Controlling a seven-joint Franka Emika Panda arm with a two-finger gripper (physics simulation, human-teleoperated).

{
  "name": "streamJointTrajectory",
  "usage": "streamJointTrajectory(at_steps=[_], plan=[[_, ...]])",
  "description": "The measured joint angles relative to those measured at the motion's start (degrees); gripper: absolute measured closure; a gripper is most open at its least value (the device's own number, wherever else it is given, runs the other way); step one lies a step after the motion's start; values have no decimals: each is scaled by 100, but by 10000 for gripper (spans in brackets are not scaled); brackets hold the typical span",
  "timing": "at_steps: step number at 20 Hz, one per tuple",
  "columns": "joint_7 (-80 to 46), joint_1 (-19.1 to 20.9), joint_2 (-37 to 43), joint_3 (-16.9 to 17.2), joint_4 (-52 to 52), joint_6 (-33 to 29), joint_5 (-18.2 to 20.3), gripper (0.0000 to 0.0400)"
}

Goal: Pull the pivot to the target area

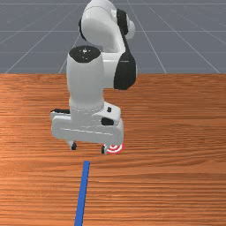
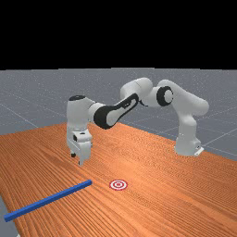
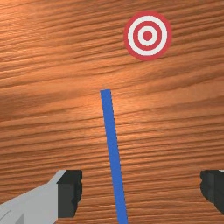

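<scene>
Lying below the tool (image 1: 88, 148): blue bar (image 1: 82, 194)

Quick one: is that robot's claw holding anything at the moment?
Gripper: open and holding nothing, its jaws spread wide above the table, with the blue bar ungrasped below.

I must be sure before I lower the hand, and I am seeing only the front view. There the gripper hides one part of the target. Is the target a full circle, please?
Observer: Yes, in the wrist view the target is whole, its red rim unbroken.
Operator: Thank you. Where is ending the bar, on the side away from the target?
Observer: In the far view, that end reaches the edge of the table.
Operator: And the gripper, is it down on the wood?
Observer: No, in the far view it hangs above.
</scene>
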State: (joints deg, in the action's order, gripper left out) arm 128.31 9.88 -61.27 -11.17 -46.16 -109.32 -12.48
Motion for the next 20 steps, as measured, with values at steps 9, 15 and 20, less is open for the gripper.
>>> streamJointTrajectory(at_steps=[9,15,20], plan=[[173,108,-744,-157,201,-544,185,0],[130,-8,-1439,-18,676,-715,78,0],[215,-124,-2024,74,1513,-470,191,0]])
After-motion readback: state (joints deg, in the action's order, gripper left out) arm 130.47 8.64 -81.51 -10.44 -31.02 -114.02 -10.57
